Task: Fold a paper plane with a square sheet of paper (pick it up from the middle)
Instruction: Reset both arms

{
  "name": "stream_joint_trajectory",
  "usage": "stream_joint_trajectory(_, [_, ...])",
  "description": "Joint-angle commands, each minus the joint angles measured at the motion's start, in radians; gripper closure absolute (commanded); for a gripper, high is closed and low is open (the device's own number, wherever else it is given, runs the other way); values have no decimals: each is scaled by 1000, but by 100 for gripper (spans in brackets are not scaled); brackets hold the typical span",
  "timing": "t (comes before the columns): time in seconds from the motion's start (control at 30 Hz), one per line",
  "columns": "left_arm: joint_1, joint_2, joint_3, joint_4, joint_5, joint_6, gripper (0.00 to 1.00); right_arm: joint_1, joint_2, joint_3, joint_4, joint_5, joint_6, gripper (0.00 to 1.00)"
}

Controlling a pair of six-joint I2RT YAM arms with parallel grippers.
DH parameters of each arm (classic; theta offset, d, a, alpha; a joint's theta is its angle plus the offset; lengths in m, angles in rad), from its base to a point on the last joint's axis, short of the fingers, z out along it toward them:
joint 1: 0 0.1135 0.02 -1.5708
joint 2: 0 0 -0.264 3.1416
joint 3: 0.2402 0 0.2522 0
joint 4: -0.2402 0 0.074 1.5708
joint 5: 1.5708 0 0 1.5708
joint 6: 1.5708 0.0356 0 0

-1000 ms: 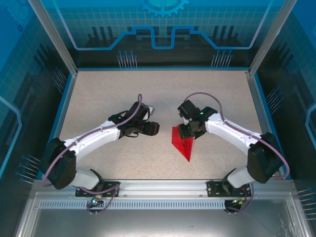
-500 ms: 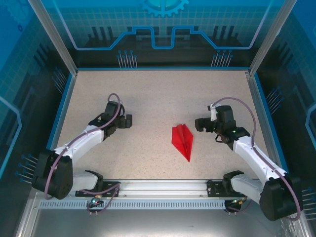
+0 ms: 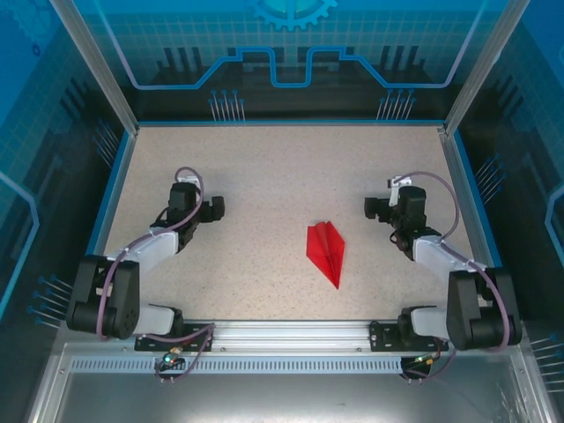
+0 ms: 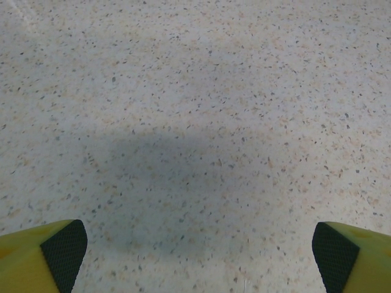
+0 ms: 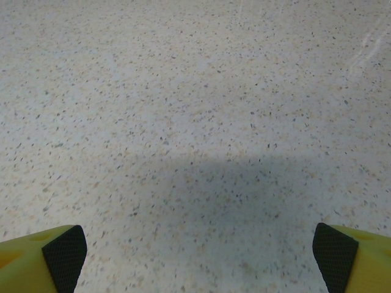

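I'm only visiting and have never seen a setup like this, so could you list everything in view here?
Pointed red folded paper plane: one, bright red, lying flat on the table right of centre, between the two arms, touched by neither.
Speckled stone-look table: one, beige with dark flecks, under everything.
Printed wall panels: blue with circuit-style lines, at the far and side edges.
Metal rail: one, silver, along the near edge, carrying the arm bases.
Robot arms: two, white and black, left arm and right arm, one on each side.
Left gripper: one, yellow fingers with black pads, open, over bare table.
Right gripper: one, same colours, open, over bare table.
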Motion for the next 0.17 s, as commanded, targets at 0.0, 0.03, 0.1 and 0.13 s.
stream_joint_trajectory(0.0, [9, 27, -2, 101, 54, 37, 1, -24, 37, -17, 162, -53, -21, 1])
stream_joint_trajectory(0.03, [9, 36, 4, 103, 67, 40, 1, -24, 44, -20, 175, -60, -22, 1])
stream_joint_trajectory(0.1, [10, 44, 11, 103, 55, 44, 1, -27, 47, -15, 169, -66, -19, 1])
stream_joint_trajectory(0.13, [8, 42, 11, 100, 55, 47, 1, -28, 47, -15, 169, -70, -19, 1])
